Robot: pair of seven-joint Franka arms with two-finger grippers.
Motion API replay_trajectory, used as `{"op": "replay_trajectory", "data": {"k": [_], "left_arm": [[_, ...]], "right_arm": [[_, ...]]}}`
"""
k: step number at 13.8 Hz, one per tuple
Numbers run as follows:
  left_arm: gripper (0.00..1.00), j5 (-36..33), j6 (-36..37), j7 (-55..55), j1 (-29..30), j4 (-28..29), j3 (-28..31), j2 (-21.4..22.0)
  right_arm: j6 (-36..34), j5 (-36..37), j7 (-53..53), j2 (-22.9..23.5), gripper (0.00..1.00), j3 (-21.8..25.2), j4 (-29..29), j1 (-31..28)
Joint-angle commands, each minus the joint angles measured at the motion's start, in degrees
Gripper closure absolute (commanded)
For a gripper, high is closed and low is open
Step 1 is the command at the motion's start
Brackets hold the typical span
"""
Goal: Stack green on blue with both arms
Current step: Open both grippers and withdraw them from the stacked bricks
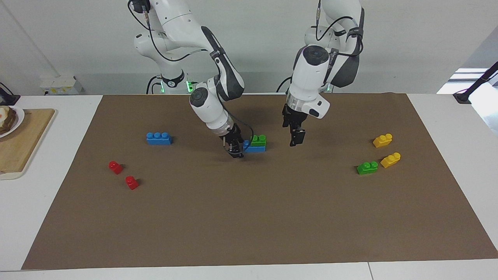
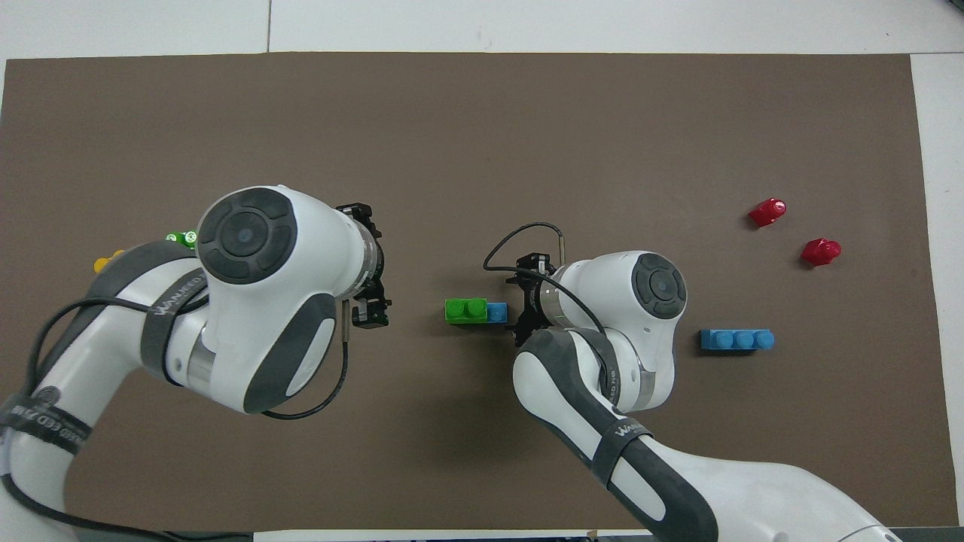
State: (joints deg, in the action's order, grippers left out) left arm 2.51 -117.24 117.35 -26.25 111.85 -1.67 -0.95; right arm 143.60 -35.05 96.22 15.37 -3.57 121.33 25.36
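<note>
The blue brick [image 1: 255,149] lies on the brown mat [image 1: 249,217] midway between the two arms, and every place here is given from it. Its long axis runs across the table, from one arm's end toward the other. The green brick [image 1: 258,139] sits on top of it, pressed over the studs toward the left arm's end, so one blue stud shows bare at the end toward the right arm. The right gripper [image 1: 236,151] hangs low, just beside that bare end and in line with the long axis; it is opening, and whether it is touching the brick cannot be told. The left gripper [image 1: 295,139] is raised over bare mat, well apart from the blue brick toward the left arm's end. It carries nothing, and it is fully open. The right arm is thus much the nearer one, and its way clear looks to be straight up or outward along the axis; a sideways sweep could drag the stack. Farther from the robots than the blue brick, toward the left arm's end, a second green brick [image 1: 367,167] lies unstacked.
</note>
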Motion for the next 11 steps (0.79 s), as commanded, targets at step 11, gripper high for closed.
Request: {"op": "replay_trajectory", "data": {"k": [11], "left_arm": [[0.00, -0.4, 15.4, -42.1, 12.9, 0.6, 0.3, 10.5]], "right_arm": [[-22.9, 5.2, -15.1, -11.8, 0.03, 0.1, -9.6, -17.1]]}}
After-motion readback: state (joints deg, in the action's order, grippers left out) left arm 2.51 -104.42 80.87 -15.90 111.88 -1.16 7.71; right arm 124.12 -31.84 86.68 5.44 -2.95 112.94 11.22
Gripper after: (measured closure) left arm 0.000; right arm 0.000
